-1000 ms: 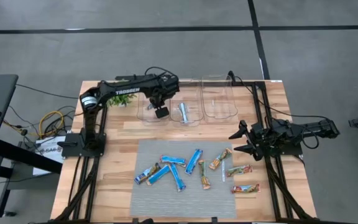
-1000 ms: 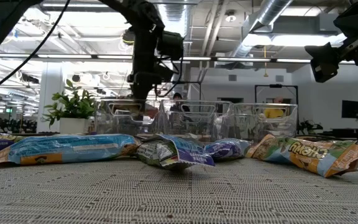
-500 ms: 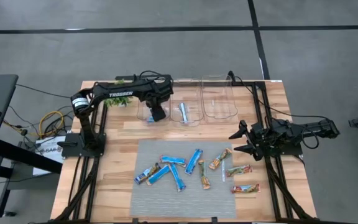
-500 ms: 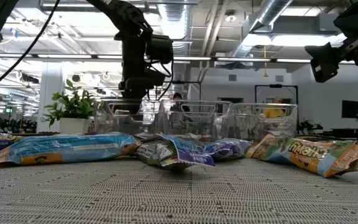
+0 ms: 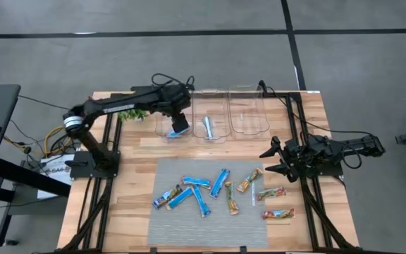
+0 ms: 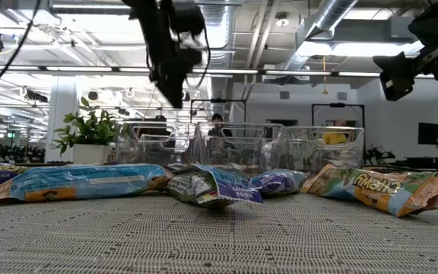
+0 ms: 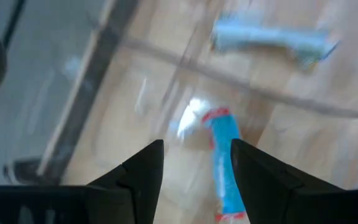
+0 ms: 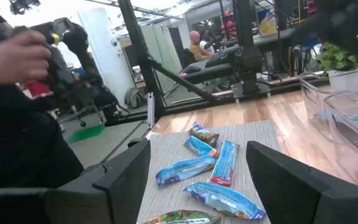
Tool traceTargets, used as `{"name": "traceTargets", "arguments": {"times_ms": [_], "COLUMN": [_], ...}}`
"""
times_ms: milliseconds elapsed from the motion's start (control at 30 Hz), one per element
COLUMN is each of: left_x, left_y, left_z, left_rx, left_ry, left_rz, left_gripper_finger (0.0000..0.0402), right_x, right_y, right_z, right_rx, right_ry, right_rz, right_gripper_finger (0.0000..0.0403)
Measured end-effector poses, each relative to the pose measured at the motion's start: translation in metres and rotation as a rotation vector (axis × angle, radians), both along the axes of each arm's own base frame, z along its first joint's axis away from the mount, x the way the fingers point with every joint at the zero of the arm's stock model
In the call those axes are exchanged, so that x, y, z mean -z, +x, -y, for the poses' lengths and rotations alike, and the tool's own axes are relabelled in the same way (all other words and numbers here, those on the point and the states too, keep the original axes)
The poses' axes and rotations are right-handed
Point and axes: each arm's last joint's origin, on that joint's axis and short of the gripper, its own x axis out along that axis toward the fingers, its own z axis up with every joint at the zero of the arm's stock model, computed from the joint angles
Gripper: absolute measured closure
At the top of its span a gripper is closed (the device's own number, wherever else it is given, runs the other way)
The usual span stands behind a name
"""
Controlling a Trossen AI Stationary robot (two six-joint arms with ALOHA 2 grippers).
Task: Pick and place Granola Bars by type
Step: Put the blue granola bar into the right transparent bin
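Three clear bins stand in a row at the table's far side. A blue granola bar [image 5: 180, 132] [image 7: 225, 168] lies flat on the floor of the left bin [image 5: 162, 127]. My left gripper [image 5: 179, 121] [image 7: 194, 149] hangs open above it, pointing steeply down and touching nothing. A pale bar [image 5: 206, 127] [image 7: 269, 39] lies in the middle bin. Several blue bars [image 5: 201, 201] and tan bars [image 5: 270, 192] lie scattered on the grey mat [image 5: 164, 226]. At the table's right, my right gripper [image 5: 272, 159] waits open and level.
The right bin [image 5: 250, 118] holds no bar. A green plant [image 5: 129, 113] stands at the far left, beside the left bin. Bare wood shows left of the mat. A person stands beyond the table in the right wrist view [image 8: 17, 106].
My left gripper has risen out of the left bin and tipped back toward the table's far left. The blue bar now shows lying on the bin floor, clear of the fingers.
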Motion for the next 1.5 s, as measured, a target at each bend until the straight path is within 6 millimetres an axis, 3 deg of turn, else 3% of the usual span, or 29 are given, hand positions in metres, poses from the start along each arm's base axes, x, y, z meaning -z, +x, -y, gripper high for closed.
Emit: {"name": "traceTargets", "arguments": {"times_ms": [167,367,667,833,1233,1500], "left_x": [-0.037,-0.066,-0.081,-0.078,-0.069,-0.017], "left_y": [-0.009,-0.022,-0.040,-0.049,-0.062,-0.062], "left_z": [0.031,0.082,0.174,0.214,0.232,0.231], "left_rx": [0.081,0.283,0.585,0.541,0.374,0.081], "left_ry": [0.049,-0.007,-0.175,-0.262,-0.311,-0.377], "left_rz": [0.146,0.266,0.323,0.308,0.234,0.142], "left_gripper_finger": [0.0221,0.0221,0.0221,0.0221,0.0221,0.0221], "right_x": [0.000,0.000,0.000,0.000,0.000,0.000], "right_y": [0.000,0.000,0.000,0.000,0.000,0.000], "right_z": [0.000,0.000,0.000,0.000,0.000,0.000], "right_rx": [0.000,0.000,0.000,0.000,0.000,0.000], "right_ry": [0.000,0.000,0.000,0.000,0.000,0.000], "right_rz": [0.000,0.000,0.000,-0.001,-0.001,-0.001], "right_gripper_finger": [0.0143,0.0143,0.0143,0.0143,0.0143,0.0143]}}
